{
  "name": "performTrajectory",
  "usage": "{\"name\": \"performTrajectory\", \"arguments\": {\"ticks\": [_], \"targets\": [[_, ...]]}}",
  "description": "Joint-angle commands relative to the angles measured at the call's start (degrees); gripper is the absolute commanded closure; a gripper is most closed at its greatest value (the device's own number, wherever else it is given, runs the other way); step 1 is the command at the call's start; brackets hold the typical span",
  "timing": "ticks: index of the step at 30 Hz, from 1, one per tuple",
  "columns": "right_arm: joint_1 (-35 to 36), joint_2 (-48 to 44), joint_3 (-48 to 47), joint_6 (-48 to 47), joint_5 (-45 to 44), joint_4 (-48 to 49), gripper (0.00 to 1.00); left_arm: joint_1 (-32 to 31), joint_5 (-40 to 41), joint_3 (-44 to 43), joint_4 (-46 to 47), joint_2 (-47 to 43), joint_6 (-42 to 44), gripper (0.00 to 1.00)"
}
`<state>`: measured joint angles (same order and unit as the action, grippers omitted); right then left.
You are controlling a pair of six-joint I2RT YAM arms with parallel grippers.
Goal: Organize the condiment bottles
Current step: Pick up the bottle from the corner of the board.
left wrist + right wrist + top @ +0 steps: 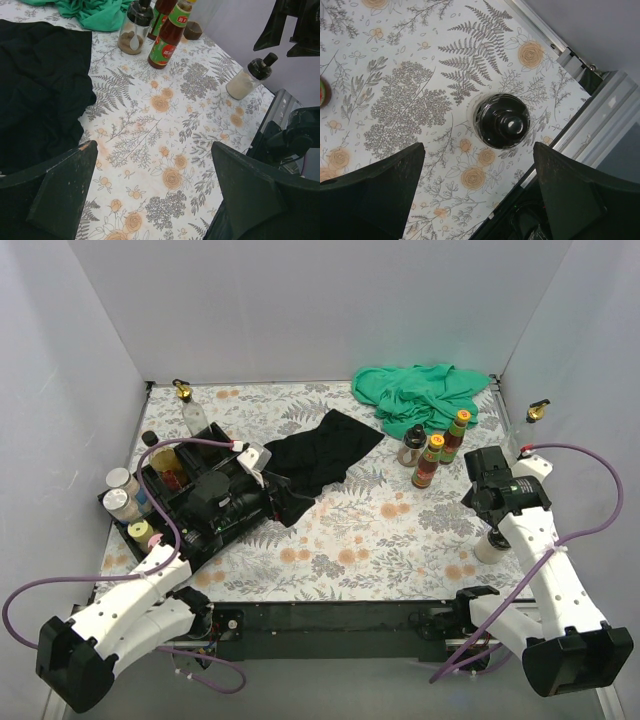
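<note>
Capped bottle (501, 121), body hidden underneath

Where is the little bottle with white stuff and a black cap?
In the top view, the white bottle stands near the table's right edge, under the right gripper with open jaws, apart from the red sauce bottles farther back.

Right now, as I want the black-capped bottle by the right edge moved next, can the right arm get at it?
Probably yes. The right gripper hangs open almost directly above the black-capped bottle, which stands upright and alone. Nothing lies between them, though the table's edge rail is close.
</note>
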<state>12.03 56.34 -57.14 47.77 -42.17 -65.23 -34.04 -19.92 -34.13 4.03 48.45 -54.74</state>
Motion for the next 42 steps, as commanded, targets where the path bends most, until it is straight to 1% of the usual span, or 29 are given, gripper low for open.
{"name": "performTrajectory", "arguments": {"ticks": [1, 5, 9, 11, 15, 18, 19, 20, 23, 26, 27, 28, 29, 30, 32, 33, 36, 39, 40, 41, 42], "targets": [[-1.74, -1.23, -0.61, 1.01, -3.53, -2.18, 0.03, -0.06, 0.67, -1.2, 1.06, -2.13, 0.95, 0.02], [-2.45, -1.32, 2.38, 3.03, -4.41, -1.14, 0.04, -0.06, 1.64, -1.29, 0.89, -2.48, 1.04, 0.02], [-3.59, -1.14, 5.81, 0.23, -2.22, 4.31, 0.04, -0.06, 1.9, -1.12, 0.63, -3.18, 1.13, 0.02], [-5.26, 0.17, 6.52, 0.66, -1.42, 4.24, 0.05, -0.06, 2.08, -1.03, 0.63, -3.27, 1.13, 0.02], [-6.93, -0.26, 9.68, 0.31, -2.03, 7.13, 0.07, -0.06, 1.99, -1.11, 0.54, -2.74, 1.21, 0.02], [-8.08, -0.44, 12.48, -0.3, -1.6, 10.81, 0.09, -0.06, 2.17, -1.38, 0.45, -2.57, 1.3, 0.02], [-8.16, -1.39, 13.54, -3.18, -0.99, 14.74, 0.09, -0.06, 2.17, -1.38, 0.36, -2.65, 1.39, 0.02], [-8.51, -1.67, 14.42, -3.73, -0.37, 16.09, 0.09, -0.06, 2.17, -1.47, 0.36, -2.65, 1.39, 0.02], [-9.66, -1.32, 15.92, -3.21, -0.89, 17.33, 0.12, -0.06, 1.91, -1.55, 0.27, -2.65, 1.3, 0.02], [-9.92, -0.53, 15.93, -3.21, -1.51, 17.51, 0.23, -0.06, 1.64, -1.64, 0.19, -2.48, 1.3, 0.02], [-9.92, -0.7, 15.92, -3.38, -1.42, 17.51, 0.32, -0.06, 1.55, -1.64, 0.27, -2.48, 1.39, 0.02], [-9.92, -0.88, 15.84, -3.56, -1.33, 17.51, 0.36, -0.06, 1.55, -1.64, 0.19, -2.48, 1.3, 0.02], [-9.84, -1.14, 15.92, -4.43, -0.98, 17.51, 0.39, -0.06, 1.55, -1.64, 0.27, -2.48, 1.3, 0.02], [-9.92, -1.58, 15.92, -5.4, -0.46, 18.2, 0.45, -0.06, 1.64, -1.73, 0.19, -2.48, 1.48, 0.02], [-9.92, -2.19, 16.01, -8.55, 2.51, 19.96, 0.53, -0.06, 1.73, -1.73, 0.27, -2.65, 1.48, 0.02], [-9.84, -2.8, 16.01, -11.79, 4.19, 21.8, 0.61, -0.06, 1.73, -1.64, 0.19, -2.57, 1.57, 0.02], [-9.66, -3.77, 16.28, -18.65, 12.53, 25.93, 0.65, -0.06, 1.82, -1.64, 0.19, -2.57, 1.48, 0.02], [-8.87, -4.48, 16.19, -22.27, 21.14, 27.96, 0.67, -0.06, 2.34, -1.73, -0.07, -2.48, 1.65, 0.02], [-8.52, -4.74, 16.36, -25.24, 23.95, 29.88, 0.7, -0.06, 2.52, -1.82, -0.16, -2.48, 1.74, 0.02], [-8.17, -5.01, 16.54, -26.05, 28.5, 30.68, 0.72, -0.15, 2.35, -1.9, -0.17, -2.65, 1.83, 0.02], [-6.6, -5.1, 16.63, -26.76, 30.38, 31.21, 0.73, -0.06, 1.74, -1.99, -0.17, -2.92, 1.92, 0.02]]}}
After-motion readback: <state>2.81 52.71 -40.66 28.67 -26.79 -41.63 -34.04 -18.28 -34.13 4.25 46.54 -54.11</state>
